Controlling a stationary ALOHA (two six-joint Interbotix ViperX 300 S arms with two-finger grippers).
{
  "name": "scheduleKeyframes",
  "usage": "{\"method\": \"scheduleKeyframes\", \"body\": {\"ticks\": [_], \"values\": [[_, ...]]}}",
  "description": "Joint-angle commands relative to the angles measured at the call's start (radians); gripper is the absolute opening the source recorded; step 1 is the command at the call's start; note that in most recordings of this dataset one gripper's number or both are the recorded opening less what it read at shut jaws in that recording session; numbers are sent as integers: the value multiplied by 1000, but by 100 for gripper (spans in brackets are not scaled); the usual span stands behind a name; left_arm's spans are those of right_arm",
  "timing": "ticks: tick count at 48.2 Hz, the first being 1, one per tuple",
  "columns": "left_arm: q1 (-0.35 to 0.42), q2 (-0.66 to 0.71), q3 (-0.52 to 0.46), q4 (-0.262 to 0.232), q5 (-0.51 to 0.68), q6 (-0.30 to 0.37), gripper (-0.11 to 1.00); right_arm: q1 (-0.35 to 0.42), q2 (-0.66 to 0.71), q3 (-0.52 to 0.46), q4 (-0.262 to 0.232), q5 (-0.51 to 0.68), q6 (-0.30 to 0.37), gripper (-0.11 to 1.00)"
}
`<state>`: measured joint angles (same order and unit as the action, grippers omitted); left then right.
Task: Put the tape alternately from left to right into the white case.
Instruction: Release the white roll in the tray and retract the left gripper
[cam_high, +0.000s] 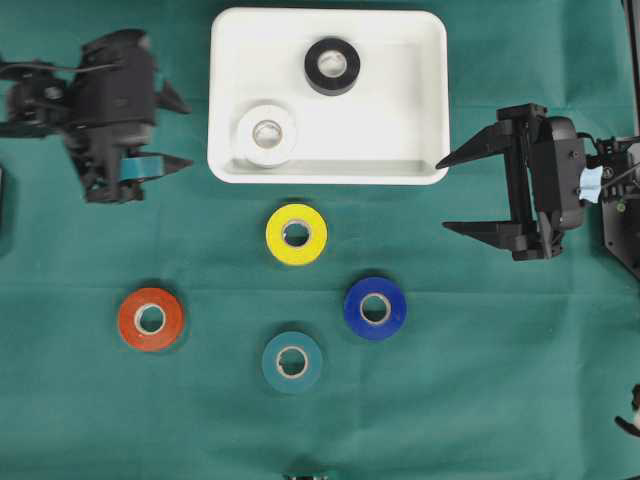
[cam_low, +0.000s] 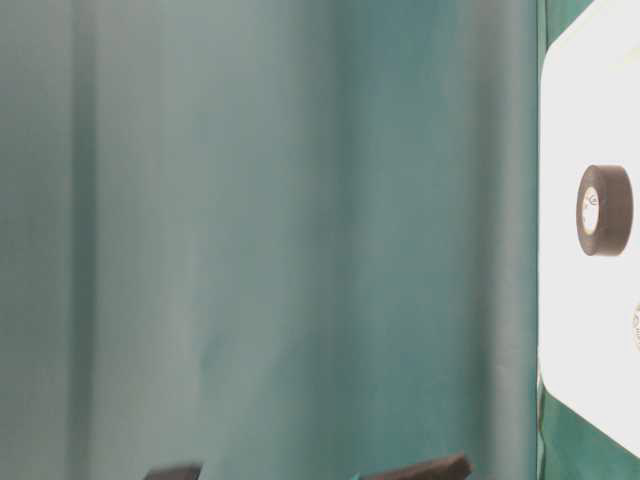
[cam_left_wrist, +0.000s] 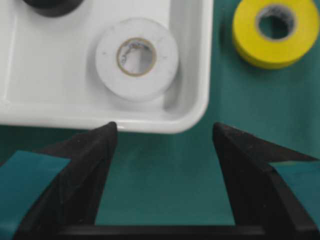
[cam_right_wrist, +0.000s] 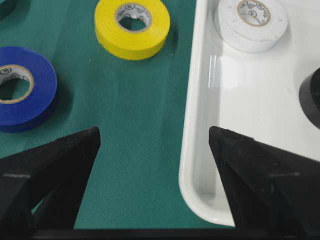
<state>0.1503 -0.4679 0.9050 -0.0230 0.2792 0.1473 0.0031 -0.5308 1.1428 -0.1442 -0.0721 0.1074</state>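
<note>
Tape: six small rolls, pale cores. Black roll (cam_high: 332, 66) and white roll (cam_high: 267, 134) lie flat in the case (cam_high: 425, 100); yellow (cam_high: 296, 234), blue (cam_high: 375, 308), teal (cam_high: 292, 361) and red-orange (cam_high: 150, 318) lie flat, well apart, on the green-covered counter (cam_high: 480, 380). Likely light, stiff, smooth-sided; best pinched across the outer rim. Left gripper (cam_high: 176, 132) beside the case, jaws apart, empty. Right gripper (cam_high: 456, 192) likewise, jaws apart, empty.

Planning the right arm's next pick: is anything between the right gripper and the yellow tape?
Nothing visible. Only bare green cloth lies between the open right gripper and the yellow tape; the white case sits beside that path.
</note>
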Motion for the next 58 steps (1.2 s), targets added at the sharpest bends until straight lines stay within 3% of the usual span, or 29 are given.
{"method": "scheduleKeyframes", "body": {"ticks": [1,11,25,44,58], "values": [[-12,-58,29,-5,-29,-23,74,2,-6,-9,3,-9,2,59],[-58,-117,103,-3,-123,-87,74,3,-8,-6,3,-9,2,59],[-86,-152,176,-3,-221,-94,74,2,-8,-5,3,-9,2,59],[-86,-153,186,-3,-227,-92,73,6,-8,-3,5,-28,6,59],[-86,-153,186,-3,-229,-92,73,124,-6,0,5,-28,38,59]]}}
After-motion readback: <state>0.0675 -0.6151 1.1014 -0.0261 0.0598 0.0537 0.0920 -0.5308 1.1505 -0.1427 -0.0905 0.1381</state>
